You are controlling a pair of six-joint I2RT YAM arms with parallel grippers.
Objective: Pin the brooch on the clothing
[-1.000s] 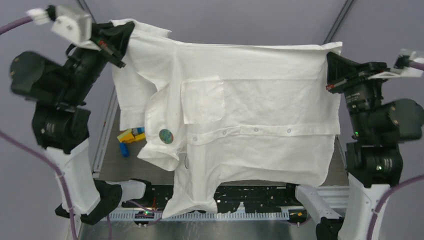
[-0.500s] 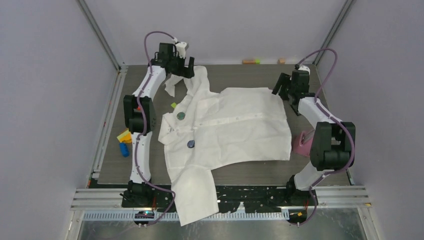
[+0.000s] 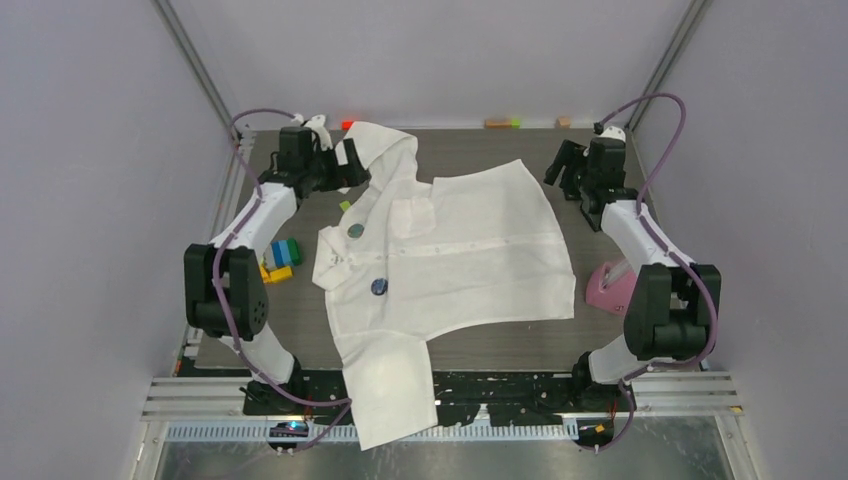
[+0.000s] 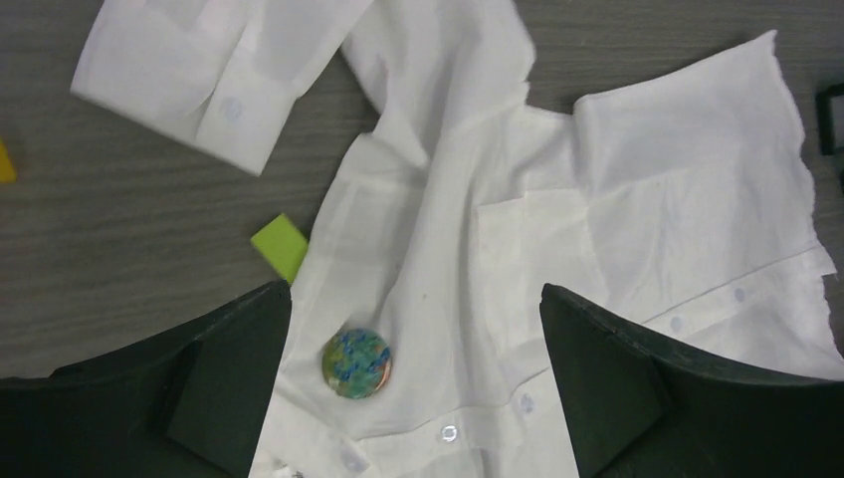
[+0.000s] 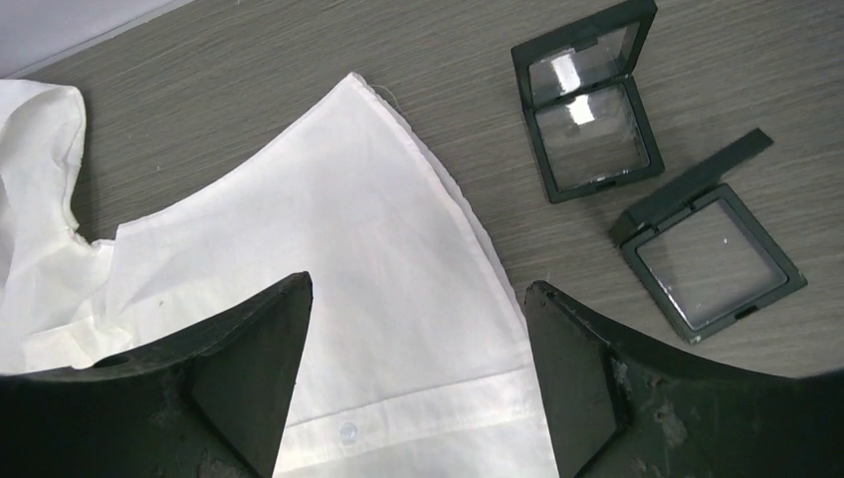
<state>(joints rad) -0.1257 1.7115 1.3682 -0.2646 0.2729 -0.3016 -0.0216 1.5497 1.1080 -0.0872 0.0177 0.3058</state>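
Observation:
The clothing, a white shirt (image 3: pixel 480 260), lies spread on the table with one sleeve hanging over the near edge. A round green-and-blue brooch (image 3: pixel 355 230) rests on the shirt near its collar. A darker blue brooch (image 3: pixel 378 287) sits lower on the front. My left gripper (image 3: pixel 345 168) hovers open by the collar. In its wrist view the green brooch (image 4: pixel 355 362) lies on the shirt (image 4: pixel 637 179) below the open left gripper (image 4: pixel 414 291). My right gripper (image 3: pixel 565 175) is open over the shirt's far right edge; the right gripper (image 5: pixel 418 284) holds nothing above the shirt hem (image 5: pixel 328 199).
Two open black display cases (image 5: pixel 587 100) (image 5: pixel 712 249) lie on the table right of the hem. A pink object (image 3: pixel 608 285) sits by the right arm. Coloured toy blocks (image 3: pixel 280 258) lie at the left. A green chip (image 4: pixel 280 246) lies beside the shirt.
A second ago both grippers held the shirt up close to the top camera. Both have let go and opened; the shirt now lies on the table. The left arm has since drawn back to the left.

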